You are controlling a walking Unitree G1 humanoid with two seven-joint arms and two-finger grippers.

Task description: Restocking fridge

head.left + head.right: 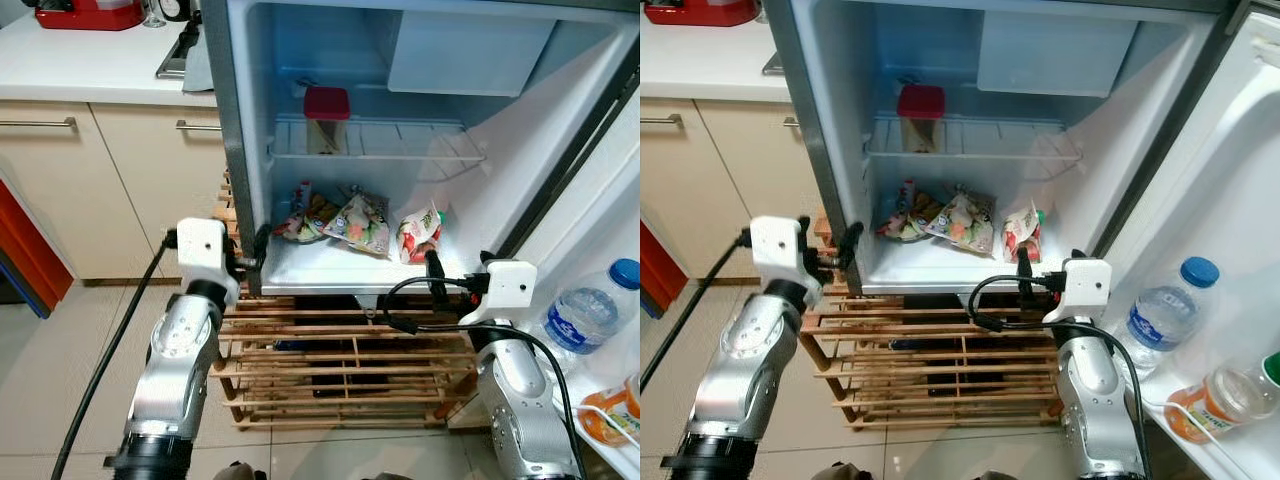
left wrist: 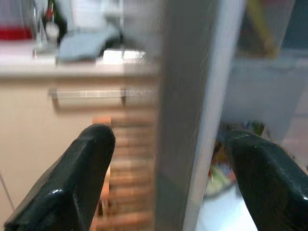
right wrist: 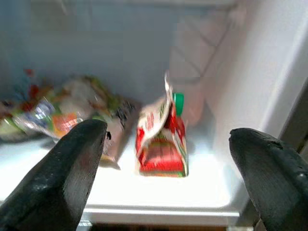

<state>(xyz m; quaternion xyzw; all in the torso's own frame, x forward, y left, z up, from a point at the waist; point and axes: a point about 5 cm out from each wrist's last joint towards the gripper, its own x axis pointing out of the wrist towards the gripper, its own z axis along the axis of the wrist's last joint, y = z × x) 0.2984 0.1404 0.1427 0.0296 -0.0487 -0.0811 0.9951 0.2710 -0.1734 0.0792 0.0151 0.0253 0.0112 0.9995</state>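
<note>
Nearest the camera, two silver arms reach toward an open fridge. The left hand sits at the fridge's left front edge, its fingers spread wide on either side of the grey side wall and gripping nothing. The right hand hovers just before the front lip of the fridge floor, on the right; its fingers are likewise wide apart and empty. A black cable loops beside the right wrist.

Below the fridge stands a wooden slatted rack. To the right, the open door's shelf carries a water bottle with a blue cap and an orange-labelled bottle.

On the fridge floor lie three food packs: a red-and-white pouch with a green cap on the right, directly ahead of the right hand; a vegetable bag in the middle; and a colourful packet on the left. Farther back, a red-lidded container stands on the wire shelf.

At far left, a white bench over cream cabinets bears a red appliance.
</note>
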